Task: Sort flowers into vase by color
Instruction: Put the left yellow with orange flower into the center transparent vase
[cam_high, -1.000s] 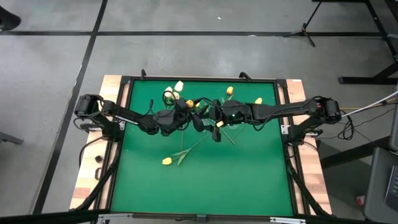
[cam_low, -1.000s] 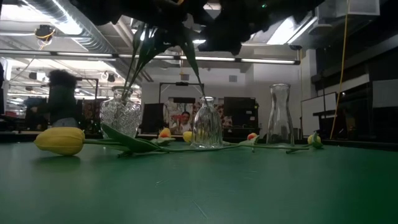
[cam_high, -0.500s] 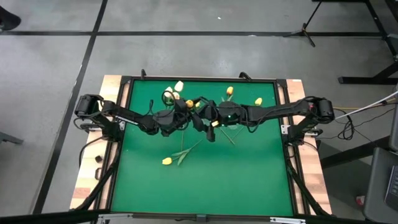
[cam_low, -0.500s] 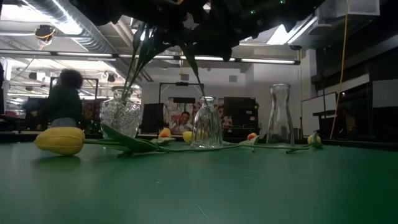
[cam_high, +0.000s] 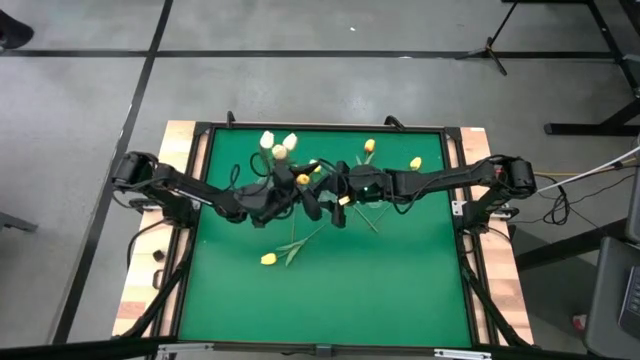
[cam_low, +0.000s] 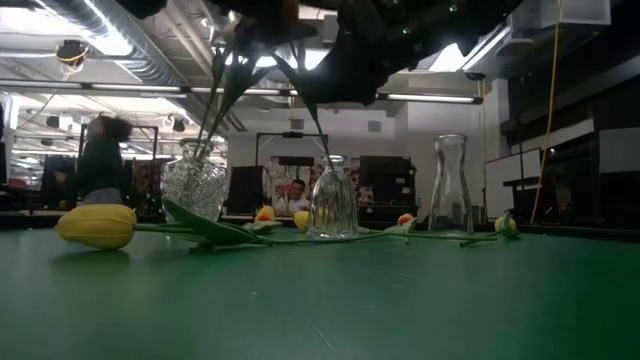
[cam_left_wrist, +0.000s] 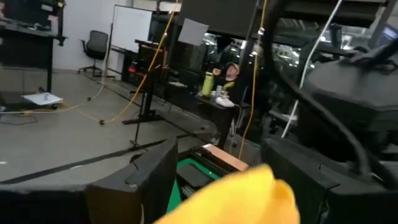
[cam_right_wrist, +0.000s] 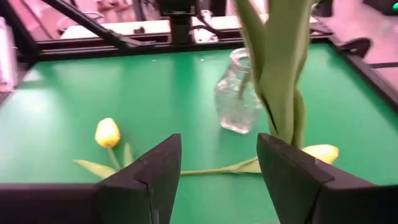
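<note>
Okay so both arms are reaching in over the far half of the green desk (cam_high: 400, 290) and they nearly meet in the middle. The left hand (cam_left_wrist: 221, 180) is clamped on a yellow tulip (cam_left_wrist: 239, 199) by its head. In the left wrist view that bud shows low between the two fingers (cam_left_wrist: 140, 183). The right hand (cam_right_wrist: 217, 174) is right beside it and partly open. There's plain desk visible between its fingers, and a green stem with leaves (cam_right_wrist: 277, 62) hangs just past them without being pinched. From the low view, dark stems drop down from the arms toward the small glass vase (cam_low: 333, 200) in the middle of the back row. The cut-glass vase (cam_low: 192, 185) toward the far left corner already has stems standing in it, and from above you can see two white tulips (cam_high: 267, 140) sticking out there. The tall carafe (cam_low: 450, 188) toward the far right looks like it has nothing in it, though it's hard to be sure. One loose tulip (cam_high: 268, 259) lies flat around the middle of the desk, a bit toward the left edge. Two more yellow ones (cam_high: 369, 146) lie near the far edge, toward the right corner. There's a blurry person (cam_low: 100, 160) in the room behind the desk.
</note>
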